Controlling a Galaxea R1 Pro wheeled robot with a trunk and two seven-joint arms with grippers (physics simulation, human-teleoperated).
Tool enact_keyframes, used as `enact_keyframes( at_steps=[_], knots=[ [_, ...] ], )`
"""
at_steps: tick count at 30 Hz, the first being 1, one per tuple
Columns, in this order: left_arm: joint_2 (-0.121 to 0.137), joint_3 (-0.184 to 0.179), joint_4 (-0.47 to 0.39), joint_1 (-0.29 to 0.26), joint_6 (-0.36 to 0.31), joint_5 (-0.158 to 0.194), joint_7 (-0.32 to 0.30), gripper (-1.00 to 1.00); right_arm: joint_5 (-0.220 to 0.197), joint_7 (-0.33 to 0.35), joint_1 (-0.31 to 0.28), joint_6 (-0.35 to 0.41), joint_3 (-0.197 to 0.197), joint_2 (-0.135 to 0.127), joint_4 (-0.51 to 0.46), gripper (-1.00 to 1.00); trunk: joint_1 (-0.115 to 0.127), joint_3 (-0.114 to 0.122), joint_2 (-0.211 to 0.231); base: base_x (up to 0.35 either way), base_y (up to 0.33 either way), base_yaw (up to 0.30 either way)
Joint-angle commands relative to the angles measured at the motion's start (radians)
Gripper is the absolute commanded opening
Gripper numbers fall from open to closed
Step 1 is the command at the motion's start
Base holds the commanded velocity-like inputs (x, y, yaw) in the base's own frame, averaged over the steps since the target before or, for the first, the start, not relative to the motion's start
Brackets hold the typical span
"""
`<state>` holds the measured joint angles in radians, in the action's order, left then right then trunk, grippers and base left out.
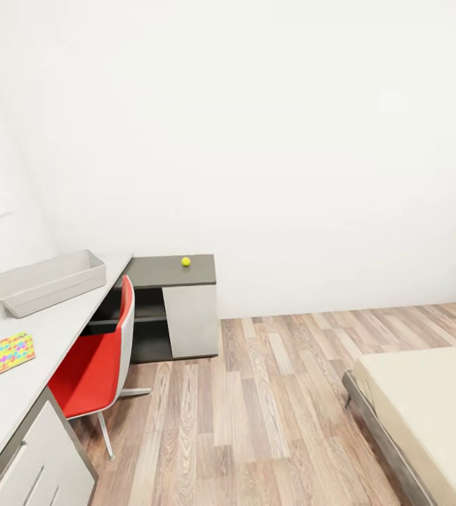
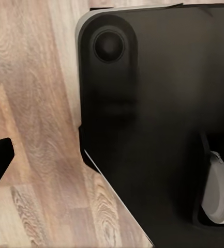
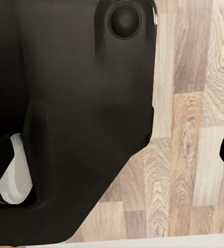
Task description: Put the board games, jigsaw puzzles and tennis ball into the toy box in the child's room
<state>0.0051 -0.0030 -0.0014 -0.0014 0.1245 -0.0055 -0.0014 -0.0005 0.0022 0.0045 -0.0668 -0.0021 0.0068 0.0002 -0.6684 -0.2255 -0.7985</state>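
Table (image 1: 52, 330): we see its long pale top running ahead on the left-arm side.
Toy box (image 1: 50, 281): on that top, at the far end.
Jigsaw puzzle (image 1: 6, 355): nearer us, flat.
Tennis ball (image 1: 185, 261): on the dark section, beyond.
Pincers: both over floor (image 2: 34, 103); fingers wide apart, both open.

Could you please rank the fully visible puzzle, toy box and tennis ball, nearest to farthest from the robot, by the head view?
1. Puzzle, on the pale desk top, left.
2. Toy box, farther along that top.
3. Tennis ball, on the dark section, farthest.
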Motion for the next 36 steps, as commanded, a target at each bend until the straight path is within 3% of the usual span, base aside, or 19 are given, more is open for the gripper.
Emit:
enact_keyframes(
  at_steps=[1,11,18,26,36],
  knots=[
    [0.003,0.0,0.0,0.0,0.003,-0.001,0.0,1.0,0.0,0.0,0.0,-0.005,-0.001,0.0,-0.002,1.0,0.004,0.002,0.006,0.0,0.0,-0.017],
    [0.013,0.002,0.0,0.0,0.008,-0.001,0.0,1.0,0.0,0.0,-0.001,-0.006,0.001,0.001,-0.005,1.0,0.042,0.034,0.076,0.0,0.0,-0.004],
    [0.015,0.0,0.0,0.0,0.009,-0.001,0.0,1.0,-0.004,0.0,-0.001,-0.006,-0.001,0.015,-0.006,1.0,0.061,0.049,0.111,0.0,0.0,-0.026],
    [0.015,-0.001,0.0,0.0,0.009,-0.001,0.0,1.0,-0.005,0.001,-0.001,-0.005,-0.002,0.017,-0.006,1.0,0.061,0.051,0.111,0.0,0.0,-0.214],
    [0.014,-0.001,0.0,0.0,0.008,-0.001,0.0,1.0,-0.008,-0.001,-0.001,-0.004,-0.005,0.013,-0.005,1.0,0.1,0.086,0.181,0.0,0.0,-0.262]
  ],
)
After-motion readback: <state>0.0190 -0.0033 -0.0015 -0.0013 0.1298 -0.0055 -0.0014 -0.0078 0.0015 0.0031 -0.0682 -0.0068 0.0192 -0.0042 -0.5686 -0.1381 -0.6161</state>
